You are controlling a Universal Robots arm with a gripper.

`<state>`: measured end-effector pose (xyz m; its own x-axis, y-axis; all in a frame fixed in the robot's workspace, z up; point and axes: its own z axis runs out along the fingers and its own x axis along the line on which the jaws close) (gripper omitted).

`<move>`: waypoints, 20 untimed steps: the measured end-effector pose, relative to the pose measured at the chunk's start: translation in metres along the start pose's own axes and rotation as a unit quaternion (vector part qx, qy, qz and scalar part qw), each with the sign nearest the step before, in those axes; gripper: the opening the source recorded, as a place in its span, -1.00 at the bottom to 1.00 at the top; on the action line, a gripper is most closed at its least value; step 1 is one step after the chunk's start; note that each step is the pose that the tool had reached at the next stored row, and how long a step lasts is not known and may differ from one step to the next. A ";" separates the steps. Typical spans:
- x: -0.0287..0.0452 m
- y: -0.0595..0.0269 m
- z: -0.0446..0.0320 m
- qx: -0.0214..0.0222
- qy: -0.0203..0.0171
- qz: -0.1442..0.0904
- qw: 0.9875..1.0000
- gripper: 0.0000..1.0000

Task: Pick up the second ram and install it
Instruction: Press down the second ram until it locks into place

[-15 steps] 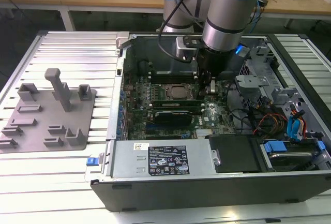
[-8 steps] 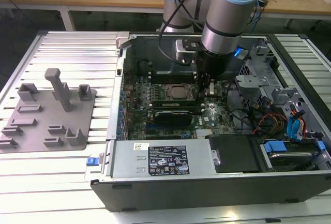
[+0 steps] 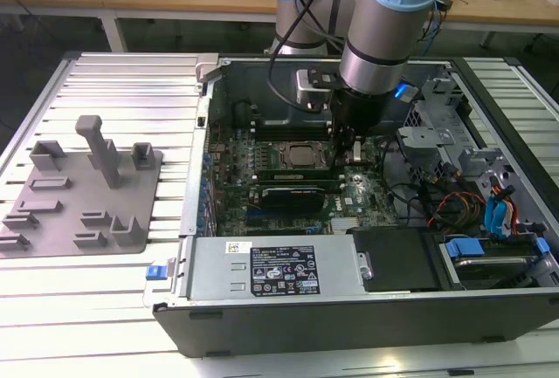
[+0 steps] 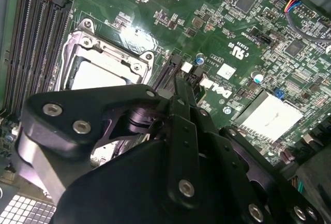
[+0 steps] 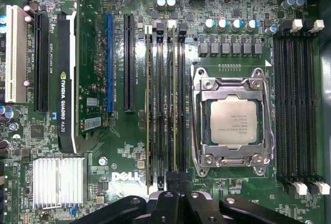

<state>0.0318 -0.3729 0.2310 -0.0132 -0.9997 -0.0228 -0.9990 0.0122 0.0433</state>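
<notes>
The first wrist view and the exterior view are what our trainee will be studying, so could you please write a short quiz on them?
1. True or false: in the first wrist view, the CPU socket sits between two banks of memory slots.
2. In the exterior view, the gripper hangs: A) inside the open computer case; B) outside it, on the exterior view's left; C) outside it, on the exterior view's right.
3. What colour are the latches at the slot ends?
Key: 1 true; 2 A; 3 white.

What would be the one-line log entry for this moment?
step: install second ram | gripper: low over memory slots beside CPU socket | second ram: standing in slot, in line with gripper
</notes>
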 end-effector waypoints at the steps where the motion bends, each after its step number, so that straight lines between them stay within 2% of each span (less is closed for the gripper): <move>1: 0.0000 0.0000 0.0003 0.000 0.000 0.000 1.000 -0.84; 9: -0.0001 -0.0001 0.0020 0.000 -0.001 0.000 1.000 -0.84; 10: -0.0003 0.0000 -0.0002 0.000 -0.001 0.000 1.000 -0.84; 11: -0.0002 0.0002 -0.0036 0.000 -0.001 0.000 1.000 -0.84; 15: -0.0005 0.0009 -0.0203 0.000 -0.001 0.000 1.000 -0.84; 20: -0.0005 0.0035 -0.0209 0.000 0.000 0.000 1.000 -0.84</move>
<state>0.0292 -0.3729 0.2520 -0.0132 -0.9996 -0.0236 -0.9990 0.0122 0.0433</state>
